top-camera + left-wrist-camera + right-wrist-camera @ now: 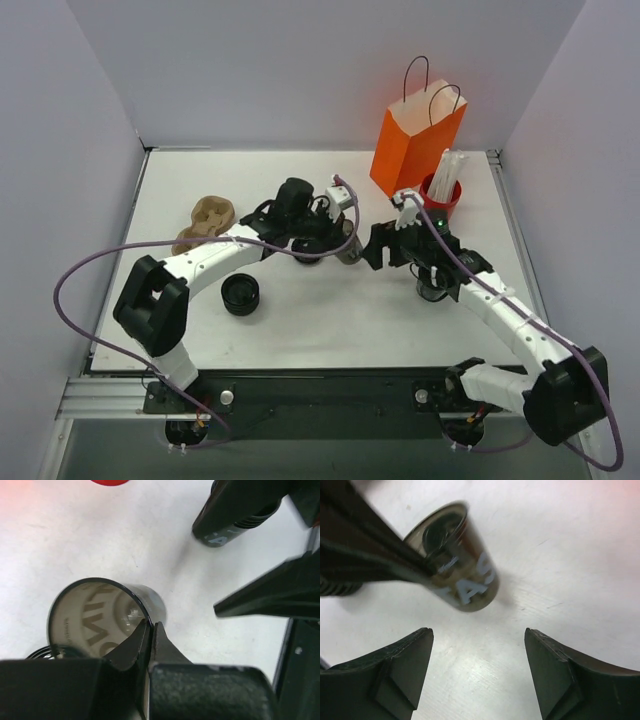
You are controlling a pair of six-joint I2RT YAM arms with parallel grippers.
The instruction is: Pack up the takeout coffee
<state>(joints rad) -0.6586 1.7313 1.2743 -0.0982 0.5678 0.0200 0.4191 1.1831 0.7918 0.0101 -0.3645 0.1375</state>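
Note:
The takeout coffee cup (350, 251) is small and dark, with a black rim and pale lettering, and is held in the air above the middle of the white table. My left gripper (343, 243) is shut on its rim: in the left wrist view the gripper (150, 628) pinches the wall of the cup (95, 615), one finger inside and one outside. In the right wrist view the cup (465, 575) lies just ahead of my right gripper (477, 645), which is open and empty, apart from the cup. The right gripper (385, 247) sits just right of the cup.
The orange paper bag (415, 148) stands at the back right, with the red cup of white straws (441, 197) in front of it. A second dark cup (432, 289) stands under the right arm. A ribbed black stack (241, 294) and a brown pulp carrier (205, 225) lie left.

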